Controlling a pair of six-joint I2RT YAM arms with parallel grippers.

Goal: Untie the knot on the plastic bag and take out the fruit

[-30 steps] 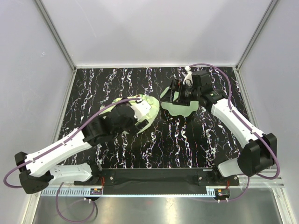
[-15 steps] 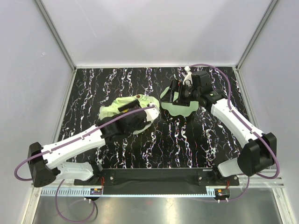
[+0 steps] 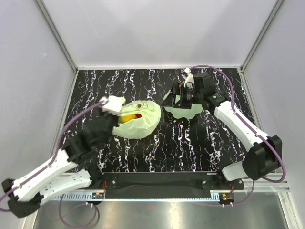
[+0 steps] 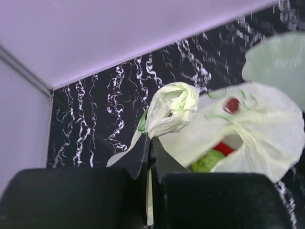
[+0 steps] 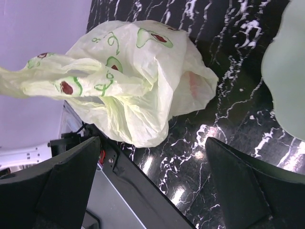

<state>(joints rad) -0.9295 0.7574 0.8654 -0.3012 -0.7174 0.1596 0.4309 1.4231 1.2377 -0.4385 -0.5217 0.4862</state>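
Left hand (image 4: pixel 148 148) fully closed, thin strip of plastic bag (image 3: pixel 140 121) being pinched, knot (image 4: pixel 174 107) sitting just beyond its tips. Bag lying on worktop (image 3: pixel 190 143), stretching rightward from it. Right hand (image 3: pixel 178 94) being held wide open, empty, farther from knot.

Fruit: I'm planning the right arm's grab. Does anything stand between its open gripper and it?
Yes: the bag itself. The fruit sits inside, and the bag's closed side faces the right gripper.

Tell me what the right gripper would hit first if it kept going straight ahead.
Probably the plastic bag, straight ahead of the open right gripper, though depth is unclear.
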